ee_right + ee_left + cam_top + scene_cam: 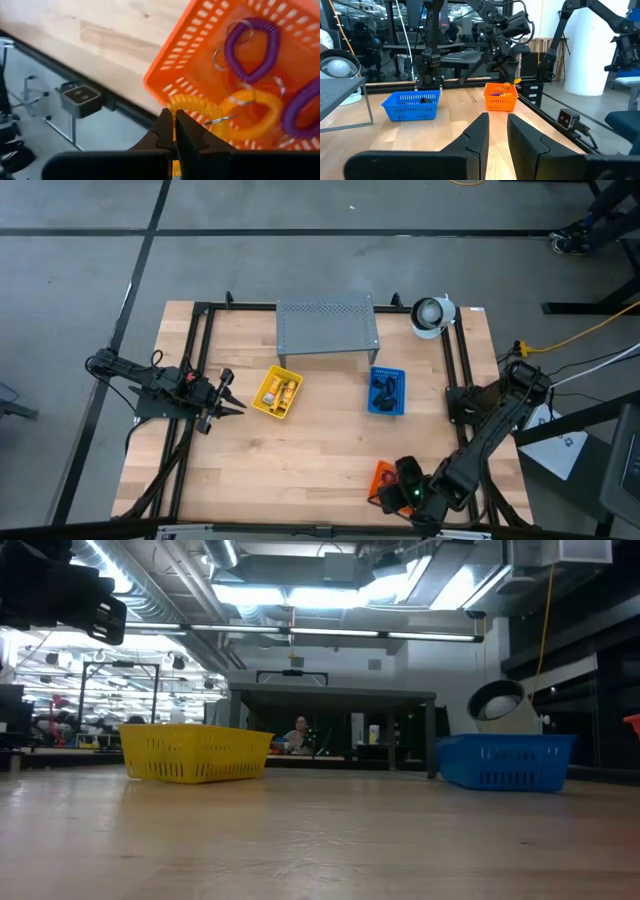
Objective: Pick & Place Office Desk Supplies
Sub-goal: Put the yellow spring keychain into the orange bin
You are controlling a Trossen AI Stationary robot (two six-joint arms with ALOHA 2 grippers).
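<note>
1. Light wood worktop (300,470) with a black frame round it, grey concrete floor below. Looking level across it, you see a big workshop behind: ceiling lights, ducts, benches, and a person (297,730) sitting far back.
2. Grey perforated stand (327,326) sits at the far edge, a white round gadget (431,314) by the far right corner.
3. Yellow tray (277,392) holds the yellow-and-white packets (282,392); blue tray (387,391) has the black clips (385,388).
4. Left gripper (237,406) hangs near the left edge; its fingers (479,135) sit slightly apart, nothing between them.
5. Right gripper (174,131) is over the orange tray (384,476) at the near right edge, pinched together on a yellow loop (192,107).
6. The right wrist view shows best what's inside: purple loops (256,47) and an orange loop (252,115). From above, the arm covers most of it.
</note>
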